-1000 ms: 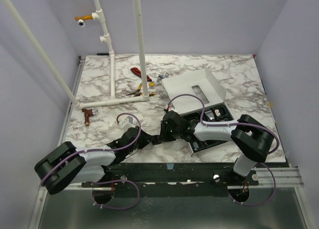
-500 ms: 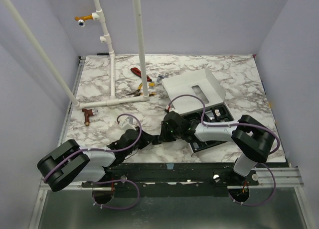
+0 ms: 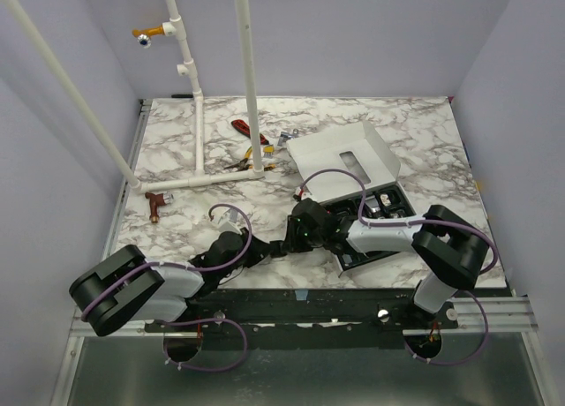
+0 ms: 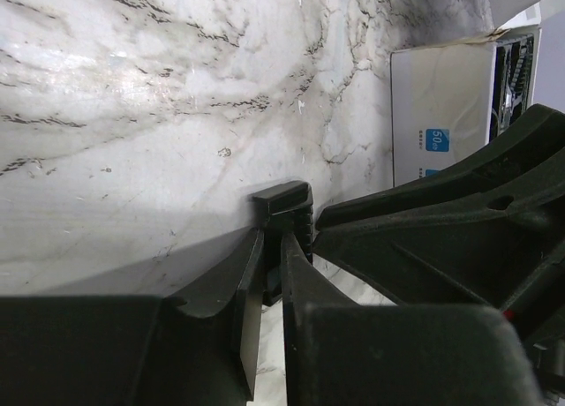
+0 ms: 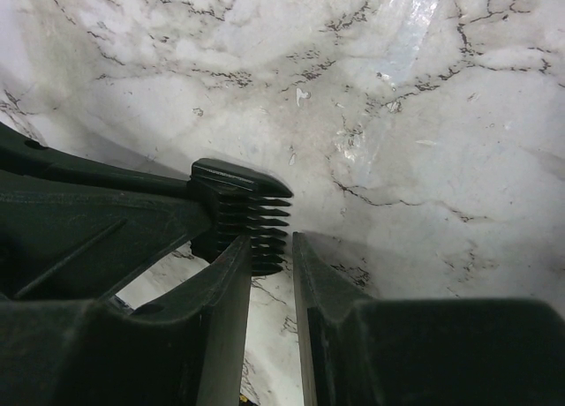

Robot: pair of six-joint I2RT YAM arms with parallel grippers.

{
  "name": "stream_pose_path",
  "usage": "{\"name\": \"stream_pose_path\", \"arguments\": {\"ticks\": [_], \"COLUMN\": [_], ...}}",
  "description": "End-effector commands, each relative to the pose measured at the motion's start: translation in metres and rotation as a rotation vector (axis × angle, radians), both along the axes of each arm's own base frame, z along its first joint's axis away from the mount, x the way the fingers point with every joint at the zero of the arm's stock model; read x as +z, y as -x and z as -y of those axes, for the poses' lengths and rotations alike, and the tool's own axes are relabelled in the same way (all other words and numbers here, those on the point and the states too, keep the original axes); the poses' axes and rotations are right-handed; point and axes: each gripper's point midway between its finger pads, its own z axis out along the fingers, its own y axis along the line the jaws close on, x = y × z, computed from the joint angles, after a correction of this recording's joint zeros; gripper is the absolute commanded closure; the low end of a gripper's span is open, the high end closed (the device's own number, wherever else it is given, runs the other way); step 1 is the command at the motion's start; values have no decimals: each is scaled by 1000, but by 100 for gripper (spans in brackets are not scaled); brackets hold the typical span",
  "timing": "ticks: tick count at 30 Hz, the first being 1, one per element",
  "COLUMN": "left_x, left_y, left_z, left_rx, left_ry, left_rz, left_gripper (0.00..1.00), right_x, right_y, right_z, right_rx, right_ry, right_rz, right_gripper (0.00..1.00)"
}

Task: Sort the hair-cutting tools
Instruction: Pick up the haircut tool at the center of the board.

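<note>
- Black toothed plastic clipper guard (image 5: 240,207): on the marble just near-left of the open white cardboard box (image 3: 340,154), between both your grippers.
- Left gripper (image 4: 272,240): narrow, apparently pinching it.
- Right gripper (image 5: 272,243): slightly parted, can't tell if it grips.
- Teeth point at your right gripper, the arm nearer the box.

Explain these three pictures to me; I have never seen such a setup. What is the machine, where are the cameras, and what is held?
Two robot arms are bolted at the near edge of a marble table. The wide picture looks down from above and behind them; each close-up comes from a camera on one wrist, looking along its own fingers. On the table are an open white box with black parts, red- and yellow-handled tools, white pipes and a reddish T-shaped piece. The left gripper appears to pinch a black comb guard. The right gripper sits beside it, jaws slightly apart, apparently holding nothing.
</note>
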Motion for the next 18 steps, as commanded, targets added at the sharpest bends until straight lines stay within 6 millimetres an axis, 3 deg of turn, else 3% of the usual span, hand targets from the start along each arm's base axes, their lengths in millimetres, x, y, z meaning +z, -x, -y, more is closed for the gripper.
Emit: {"name": "stream_pose_path", "arguments": {"ticks": [1,4,6,15,18], "left_x": [5,8,13,45,53], "left_y": [25,25,24,12,11], "left_z": [19,20,18,5,-3], "left_rx": [-155,-155,-152,-112,-93], "left_ry": [63,79,90,29,15], "left_rz": [-24,-5,17,145,173], "left_gripper": [92,100,100,100,100], "right_x": [-20,-17,-7,81,104], "right_y": [18,19,19,-3,-11], "right_z": [8,9,9,24,39], "right_rx": [28,27,27,-28,-74], "right_ry": [50,46,31,-11,0], "right_rz": [-47,-44,-34,155,211], "right_gripper": [71,71,71,53,50]}}
